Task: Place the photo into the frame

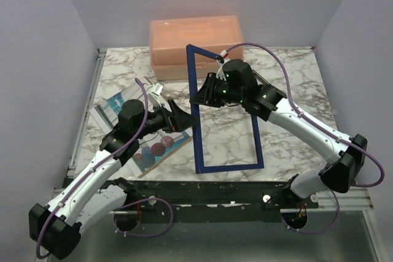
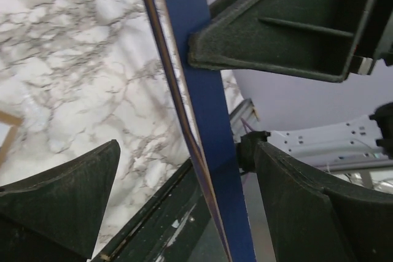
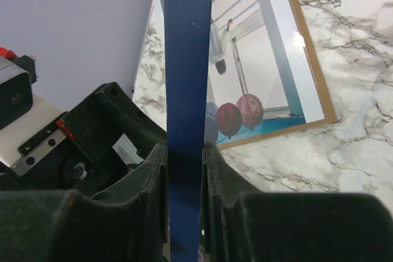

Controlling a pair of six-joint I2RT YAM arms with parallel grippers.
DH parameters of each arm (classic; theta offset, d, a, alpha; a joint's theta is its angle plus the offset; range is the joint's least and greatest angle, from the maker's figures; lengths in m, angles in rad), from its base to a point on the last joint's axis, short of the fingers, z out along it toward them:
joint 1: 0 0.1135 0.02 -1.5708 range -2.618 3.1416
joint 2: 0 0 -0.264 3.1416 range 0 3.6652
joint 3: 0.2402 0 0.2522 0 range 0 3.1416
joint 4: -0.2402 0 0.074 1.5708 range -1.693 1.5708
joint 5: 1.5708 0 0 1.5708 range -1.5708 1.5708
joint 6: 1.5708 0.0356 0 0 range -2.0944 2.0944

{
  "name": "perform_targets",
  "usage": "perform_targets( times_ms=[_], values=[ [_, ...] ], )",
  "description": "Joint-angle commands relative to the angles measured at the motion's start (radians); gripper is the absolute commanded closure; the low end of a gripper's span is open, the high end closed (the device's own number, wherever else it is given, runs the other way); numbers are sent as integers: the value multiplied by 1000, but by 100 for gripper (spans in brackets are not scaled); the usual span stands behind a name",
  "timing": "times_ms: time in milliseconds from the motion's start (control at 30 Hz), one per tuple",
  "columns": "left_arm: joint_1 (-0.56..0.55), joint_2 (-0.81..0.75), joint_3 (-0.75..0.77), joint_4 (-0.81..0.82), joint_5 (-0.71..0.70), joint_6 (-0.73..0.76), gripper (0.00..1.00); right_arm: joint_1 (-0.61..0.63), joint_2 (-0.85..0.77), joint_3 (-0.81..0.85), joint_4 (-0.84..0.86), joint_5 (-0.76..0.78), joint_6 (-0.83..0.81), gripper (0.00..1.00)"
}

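Where the bench [image 1: 288,78] ends nearest the arm bases, at the bottom centre of the top view, the short lower rail of the frame [image 1: 228,168] runs along the marble edge. I cannot tell whether it touches the surface. From there the navy frame rises tilted, its long rails reaching toward the upper middle of the view.

A little farther in, left of centre, the left gripper [image 1: 184,115] is spread wide around the frame's left long rail. In the left wrist view the blue rail [image 2: 209,121] passes between the fingers of the left gripper [image 2: 187,145]. The lower-left finger stands clear of it, and the lower-right one is close beside it.

Under the left arm, at the left of the top view, the photo [image 1: 116,104] lies flat and face up on a brown backing board [image 1: 161,159]. Its red and blue balloons are toward the near end. The right wrist view shows the photo [image 3: 264,78] at upper right, with the board's brown edge [image 3: 313,59] around it.

Just beyond the left gripper, the right gripper [image 1: 198,97] pinches the same left rail higher up. Its own camera shows the right gripper [image 3: 184,157] with both pads pressed against the rail's sides [image 3: 184,59].

Farthest back, at top centre, a peach plastic box [image 1: 196,35] sits against the rear of the bench.
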Motion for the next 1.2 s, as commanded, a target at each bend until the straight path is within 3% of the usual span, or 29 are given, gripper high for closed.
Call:
perform_targets(
  times_ms=[0,167,367,567,667,733,800,933,1100,1167],
  values=[
    [7,31,-33,261,193,-79,10,-14,-49,39,45,-80,37,99],
    [6,56,-62,432,291,-136,22,-27,-60,29,74,-113,64,99],
    [6,66,-59,429,314,-134,37,-42,-70,19,107,-152,91,99],
    [6,92,-36,364,306,-114,70,-55,-75,6,134,-187,116,99],
    [6,95,-17,299,289,-87,90,-61,-79,5,135,-190,118,93],
    [6,89,-2,265,275,-76,100,-64,-81,4,135,-189,117,85],
    [5,75,18,217,251,-60,100,-69,-83,1,134,-187,111,73],
    [3,24,71,111,196,-17,100,-74,-89,15,100,-161,87,38],
    [0,-27,142,-45,126,26,100,-79,-98,45,39,-116,52,1],
    [-3,-40,172,-90,111,35,100,-79,-105,57,24,-100,38,0]
  ],
)
